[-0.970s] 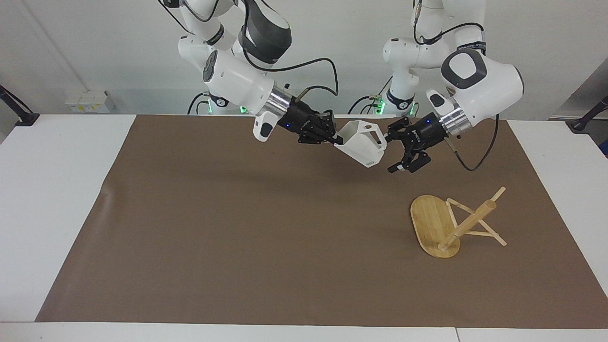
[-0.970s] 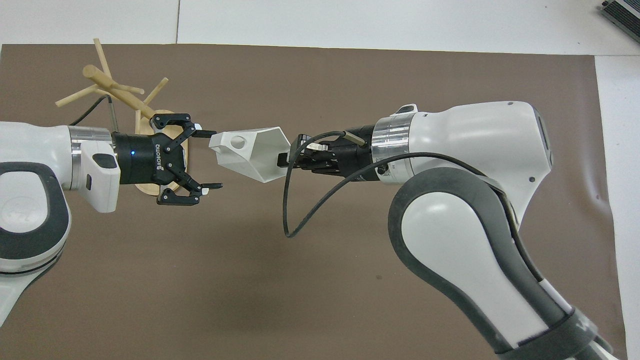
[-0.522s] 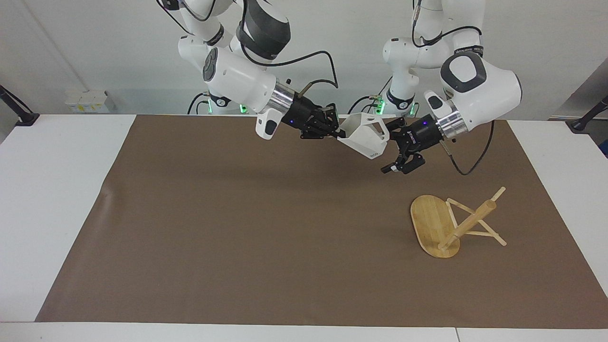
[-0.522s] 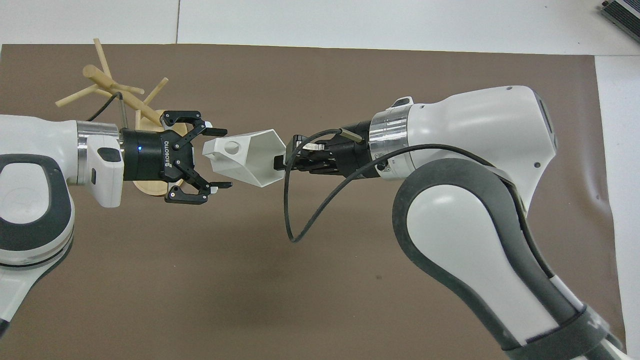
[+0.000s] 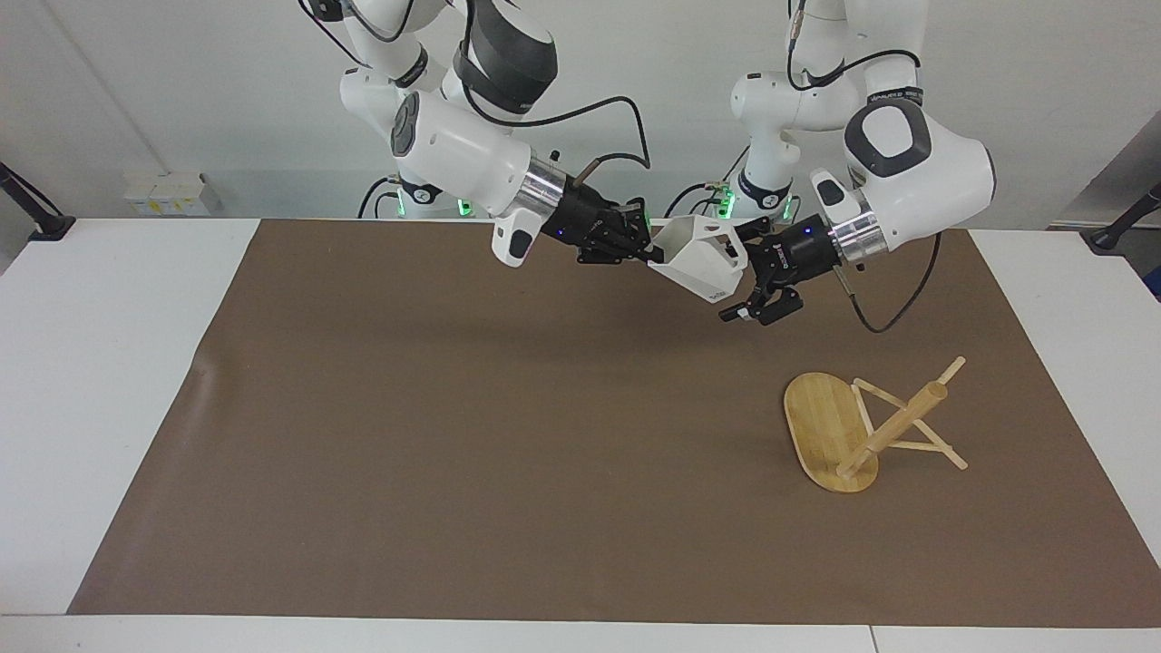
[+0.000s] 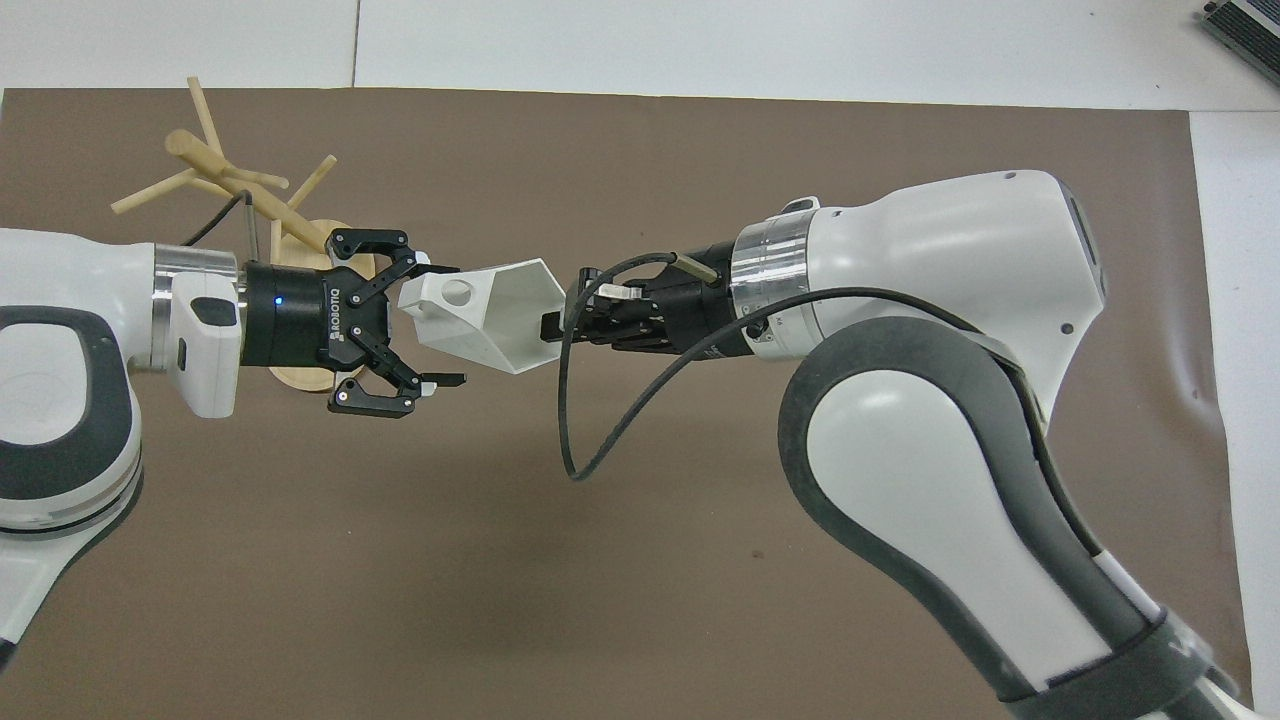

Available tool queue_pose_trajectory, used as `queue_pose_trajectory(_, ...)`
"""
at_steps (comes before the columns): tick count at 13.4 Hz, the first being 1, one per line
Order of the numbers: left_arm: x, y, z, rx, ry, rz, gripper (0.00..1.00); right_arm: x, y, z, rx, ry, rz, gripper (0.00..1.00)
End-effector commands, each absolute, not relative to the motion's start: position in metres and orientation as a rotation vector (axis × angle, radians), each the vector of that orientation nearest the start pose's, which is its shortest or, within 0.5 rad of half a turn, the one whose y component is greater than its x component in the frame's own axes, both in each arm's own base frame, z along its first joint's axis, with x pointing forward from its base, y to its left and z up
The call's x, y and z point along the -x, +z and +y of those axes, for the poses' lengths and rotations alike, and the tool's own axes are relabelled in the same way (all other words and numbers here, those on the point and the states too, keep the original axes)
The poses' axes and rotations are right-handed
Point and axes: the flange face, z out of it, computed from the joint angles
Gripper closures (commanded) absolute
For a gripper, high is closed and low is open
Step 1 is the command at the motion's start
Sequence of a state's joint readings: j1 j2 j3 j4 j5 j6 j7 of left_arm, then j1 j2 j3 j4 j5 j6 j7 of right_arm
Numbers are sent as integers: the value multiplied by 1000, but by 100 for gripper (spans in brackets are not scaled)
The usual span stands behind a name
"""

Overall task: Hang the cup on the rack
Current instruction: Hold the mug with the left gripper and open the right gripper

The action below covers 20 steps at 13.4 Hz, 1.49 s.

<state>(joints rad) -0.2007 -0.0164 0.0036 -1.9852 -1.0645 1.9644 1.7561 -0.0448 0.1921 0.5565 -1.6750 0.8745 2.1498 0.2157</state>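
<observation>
You have a white bench [image 5: 118,381] with a large brown mat [image 5: 472,435] spread over most of its top; white margins show at both ends and along the edge farthest from the robots. The mat's edge toward the right arm's end is slightly rumpled. A small white box with yellow labels [image 5: 166,193] sits by the wall. A dark clamp arm [image 5: 32,209] shows at each end.

Cup [image 5: 700,263] looked matte white plastic, faceted and smooth. Rack [image 5: 833,433] was light bamboo, visible grain on its base, satin finish. Brown mat [image 5: 453,435] looked like matte paper, slightly wrinkled at one edge. Surface [image 5: 100,363] was white, smooth, low sheen. Arm shells [image 6: 930,270] glossy white plastic with brushed metal wrist rings; hands [image 6: 385,325] black, matte.
</observation>
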Motion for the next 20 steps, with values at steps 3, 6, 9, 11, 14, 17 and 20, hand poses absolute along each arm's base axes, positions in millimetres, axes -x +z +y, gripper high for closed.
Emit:
queue_pose_trajectory(3, -540, 508, -163, -1631, 866, -1538, 0, -564, 554, 324, 2205, 81, 150, 100)
queue_pose_trajectory(6, -540, 510, -163, -1620, 874, -1500, 0, -564, 554, 324, 2205, 81, 150, 100)
queue_pose_trajectory(9, -539, 512, -166, -1606, 880, -1477, 0, -564, 555, 324, 2205, 80, 149, 100)
queue_pose_trajectory(11, -539, 512, -168, -1601, 883, -1469, 0, -564, 555, 324, 2204, 81, 151, 100)
queue_pose_trajectory(14, -536, 516, -168, -1589, 877, -1429, 0, -564, 555, 324, 2202, 82, 152, 100)
queue_pose_trajectory(17, -535, 516, -169, -1588, 873, -1417, 0, -564, 554, 324, 2203, 83, 153, 100)
queue_pose_trajectory(20, -533, 517, -169, -1585, 879, -1424, 85, -564, 555, 324, 2202, 82, 152, 100)
